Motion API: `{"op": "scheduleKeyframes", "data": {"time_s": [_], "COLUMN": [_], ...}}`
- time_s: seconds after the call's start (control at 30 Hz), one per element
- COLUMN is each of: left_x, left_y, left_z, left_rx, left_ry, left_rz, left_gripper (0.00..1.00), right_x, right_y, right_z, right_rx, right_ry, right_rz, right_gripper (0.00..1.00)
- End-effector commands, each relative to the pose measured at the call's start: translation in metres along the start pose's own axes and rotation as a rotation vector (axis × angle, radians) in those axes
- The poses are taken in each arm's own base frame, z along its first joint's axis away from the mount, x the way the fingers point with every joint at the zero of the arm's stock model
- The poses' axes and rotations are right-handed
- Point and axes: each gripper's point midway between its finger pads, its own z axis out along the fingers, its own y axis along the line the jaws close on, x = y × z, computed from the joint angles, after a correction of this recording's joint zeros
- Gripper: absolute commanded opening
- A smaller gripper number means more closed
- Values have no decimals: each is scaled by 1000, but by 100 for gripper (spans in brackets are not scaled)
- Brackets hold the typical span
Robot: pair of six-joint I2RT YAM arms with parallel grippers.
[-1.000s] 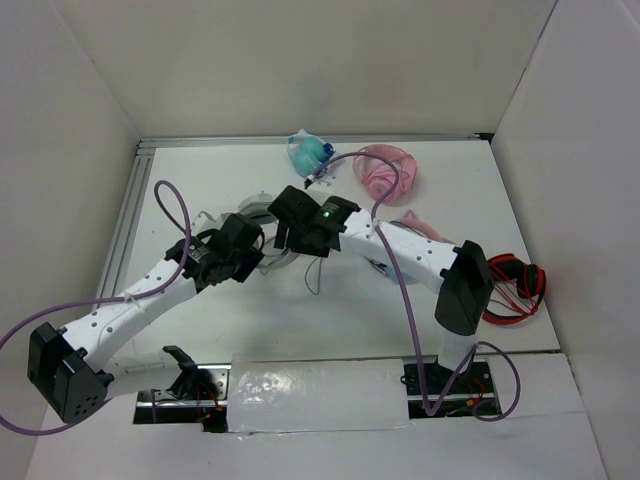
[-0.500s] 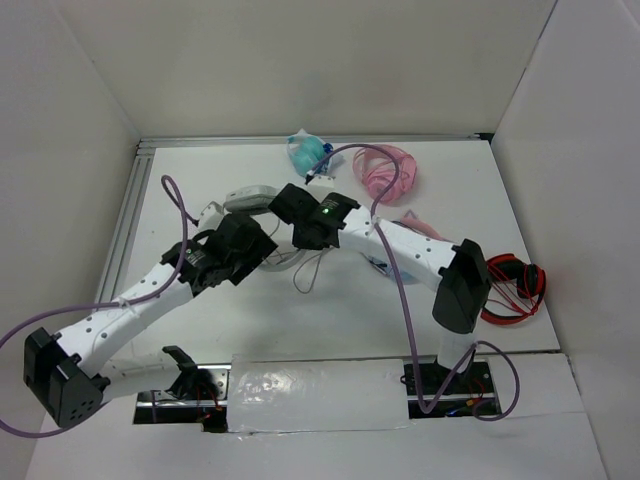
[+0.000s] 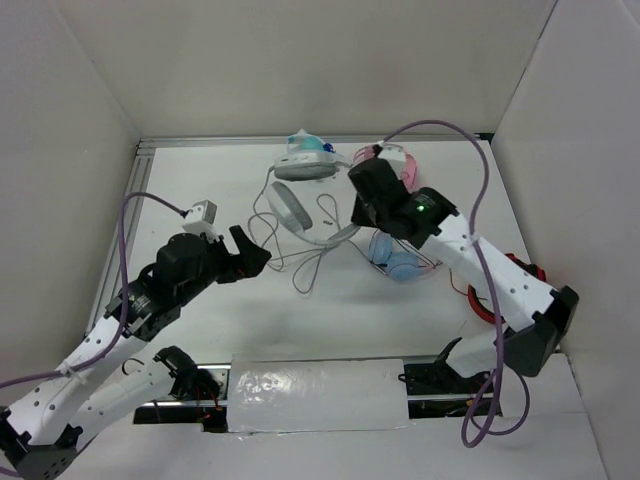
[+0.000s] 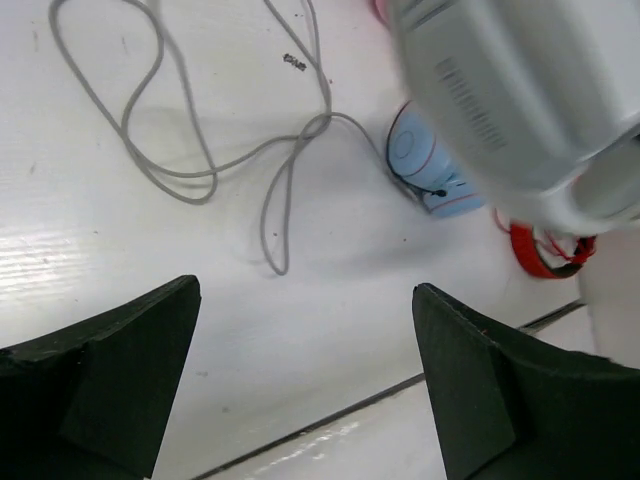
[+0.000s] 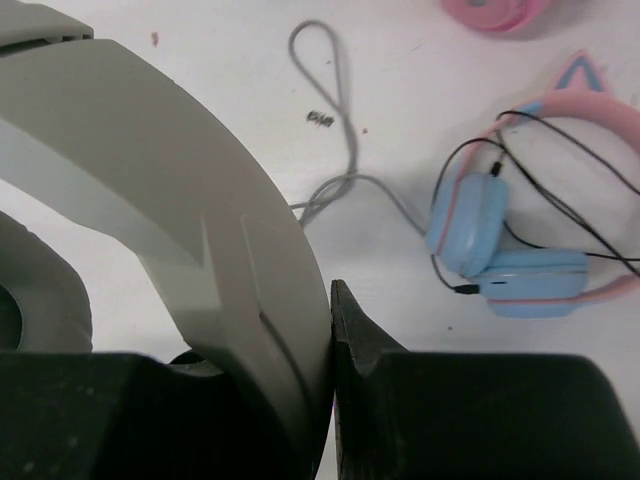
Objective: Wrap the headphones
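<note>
Left of the headphones (image 3: 290, 210), left gripper (image 3: 252, 247) gapes; right gripper (image 3: 357, 218) clamps their band. Winding looks unstarted; next, catch the loose cable (image 4: 316, 125).

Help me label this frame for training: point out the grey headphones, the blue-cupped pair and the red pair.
Grey headphones (image 5: 150, 170), right wrist view, on the wide grey headband.
Blue-cupped pair (image 5: 478, 222), right wrist view, on a blue ear cup.
Red pair (image 4: 530, 262), left wrist view, on the red band.
</note>
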Motion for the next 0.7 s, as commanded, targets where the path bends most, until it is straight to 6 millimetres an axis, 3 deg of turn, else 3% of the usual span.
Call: {"op": "scheduleKeyframes", "data": {"time_s": [0.0, 0.07, 0.2, 0.23, 0.3, 0.33, 0.37, 0.4, 0.43, 0.67], "left_x": [-5, 1, -12, -17, -26, -29, -24, -32, -27, -24], "left_y": [-5, 0, -7, -17, -14, -10, -12, -11, -7, -7], "left_z": [6, 16, 39, 48, 62, 78, 86, 92, 111, 161], "left_rx": [116, 128, 219, 281, 275, 256, 290, 298, 306, 433], "left_ry": [-53, -57, -154, -171, -165, -146, -111, -118, -87, -49], "left_rz": [186, 224, 374, 425, 422, 418, 433, 463, 473, 511], "left_gripper": [99, 99, 99, 99, 99, 99, 99, 99, 99, 99], "right_x": [-35, -38, -44, -48, -58, -63, -65, -72, -75, -98], "right_y": [-15, -23, -38, -37, -38, -36, -30, -24, -20, 9], "right_z": [-18, -25, -33, -38, -49, -54, -60, -68, -73, -105], "right_rx": [-48, -81, -91, -109, -117, -132, -171, -204, -231, -390], "right_ry": [-94, -85, -92, -98, -118, -131, -130, -148, -150, -161], "right_rz": [73, 79, 91, 79, 74, 67, 57, 49, 42, 39], "right_gripper": [0, 0, 0, 0, 0, 0, 0, 0, 0, 0]}}
